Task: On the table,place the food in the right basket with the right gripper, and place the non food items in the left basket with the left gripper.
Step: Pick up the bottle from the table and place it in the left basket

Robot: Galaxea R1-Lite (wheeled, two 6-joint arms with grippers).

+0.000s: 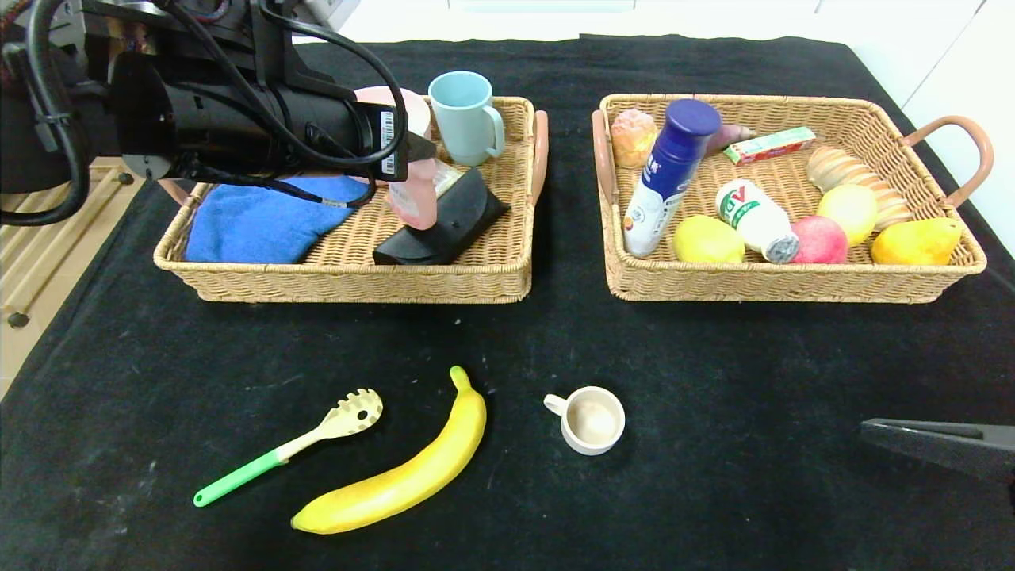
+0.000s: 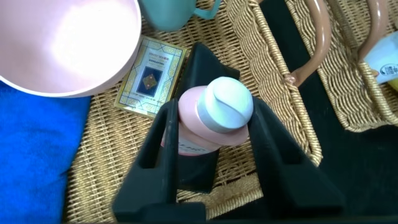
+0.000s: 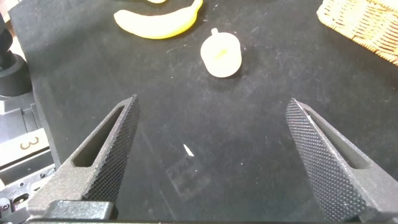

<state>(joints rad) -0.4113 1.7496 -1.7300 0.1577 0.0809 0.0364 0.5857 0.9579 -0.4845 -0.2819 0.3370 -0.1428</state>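
My left gripper hangs over the left basket, shut on a pink bottle with a pale cap. In the left wrist view the pink bottle sits upright between the two black fingers of the left gripper, above the basket's wicker floor. On the table in front lie a banana, a cream pasta spoon with a green handle and a small white cup. My right gripper is open and empty low over the cloth at the front right, with the cup and banana ahead of it.
The left basket holds a blue cloth, a black case, a teal mug, a pink bowl and a card box. The right basket holds several fruits, bread, a blue-capped bottle and a small bottle.
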